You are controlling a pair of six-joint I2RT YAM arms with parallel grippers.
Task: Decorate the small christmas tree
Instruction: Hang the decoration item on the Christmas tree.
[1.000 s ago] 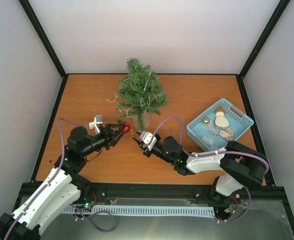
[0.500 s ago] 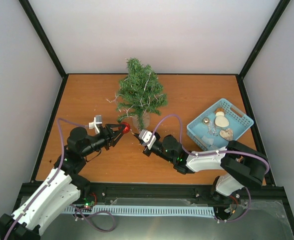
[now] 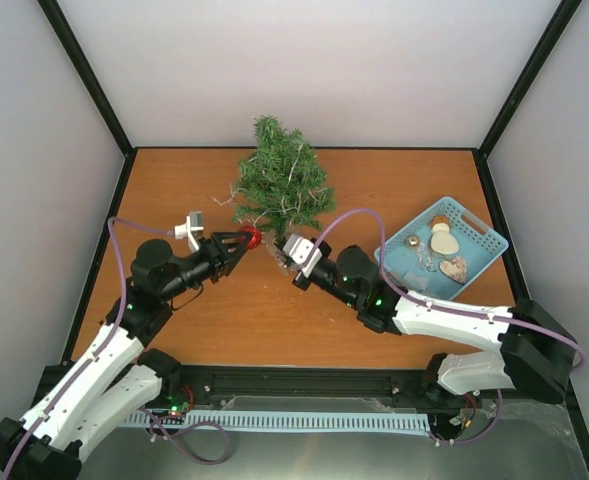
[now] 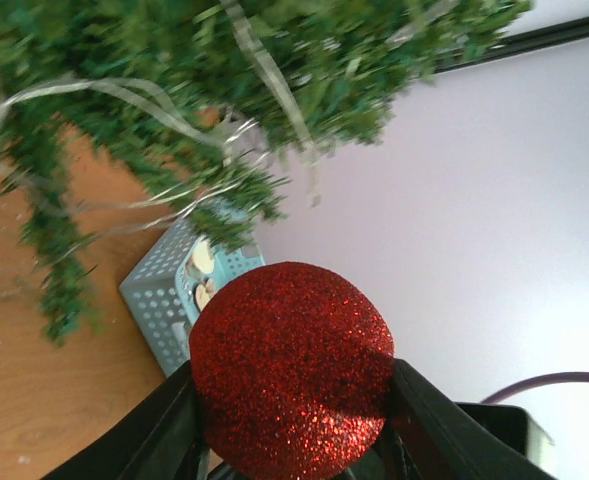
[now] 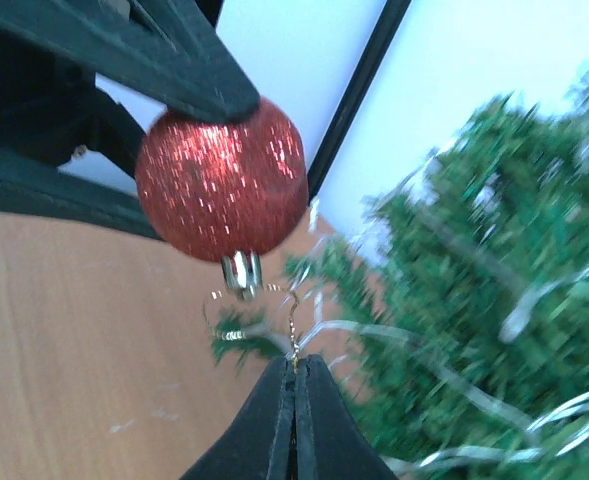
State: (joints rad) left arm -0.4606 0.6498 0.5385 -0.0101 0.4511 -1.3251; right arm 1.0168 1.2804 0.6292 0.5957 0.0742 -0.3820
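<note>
Top view: tree [image 3: 282,190], upright at the far middle of the table [image 3: 174,200], dark green, strung with silver tinsel, its pale base close to both my grippers. Left gripper [image 3: 240,243], jaws clamped on a red bauble [image 3: 252,237], just beside the tree's lowest left branches. Right gripper [image 3: 278,254], at the foot of the tree, facing the bauble; its jaws were too small to read from here. Basket [image 3: 479,218], blue, far right, well apart from the tree, with more ornaments inside. Left wrist view: the glittered bauble filled the gap between my fingers [image 4: 144,430], one on each side; branches hung above and the basket showed beyond. Right wrist view: my right tips were pressed together, apparently pinching a fine gold hook [image 5: 292,335] that ran up toward the bauble's silver cap [image 5: 241,272]; the tree was blurred at right. Handling, as I judged it: the tree is light and easily tipped, with soft, springy branches that give no firm hold. It is best steadied at the base or low on the trunk. The hook should go over a branch close to the stem, not over a drooping tip.
</note>
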